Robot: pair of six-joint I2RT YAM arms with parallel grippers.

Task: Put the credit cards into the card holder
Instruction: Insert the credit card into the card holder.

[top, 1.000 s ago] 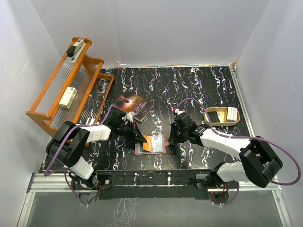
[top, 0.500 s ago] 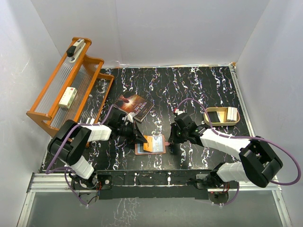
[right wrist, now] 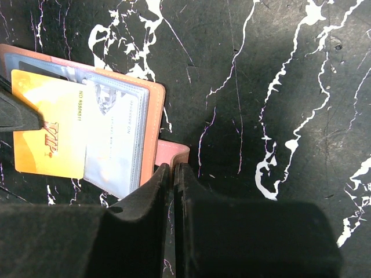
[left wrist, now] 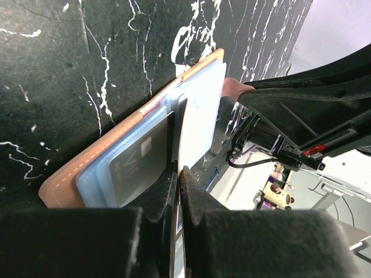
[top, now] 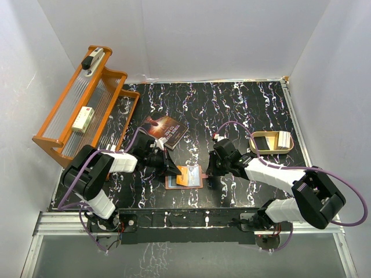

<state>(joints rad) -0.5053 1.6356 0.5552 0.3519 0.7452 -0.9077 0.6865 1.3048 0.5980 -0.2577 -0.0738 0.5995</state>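
A: Card holder [right wrist: 153,121] first, since that is what you asked about. It lies open and flat on your big black table [top: 243,110] with the white squiggles. It is near the front edge, between your two arms.

B: Yes. The biggest thing on your table is the orange rack [top: 113,73], standing at your far left.

A: Then comes a dark book [top: 165,130]. You can see it near the card holder, a bit farther back.

B: A gold tin [top: 271,152] sits off to your right, well apart from the holder.

A: Now your left gripper [left wrist: 178,174]. It is squeezed tight on the edge of an orange card [right wrist: 49,127]. The card lies over the open holder, and its far end touches the clear pockets [right wrist: 113,133]. I cannot tell if it has gone inside one.

B: You have a dark card [left wrist: 136,165] sitting in a pocket already.

A: Your right gripper [right wrist: 173,168] is clenched too. Its tips sit right at the little pink snap tab [right wrist: 173,152] on the holder's side.

B: I cannot tell if they pinch the tab or only press on it.
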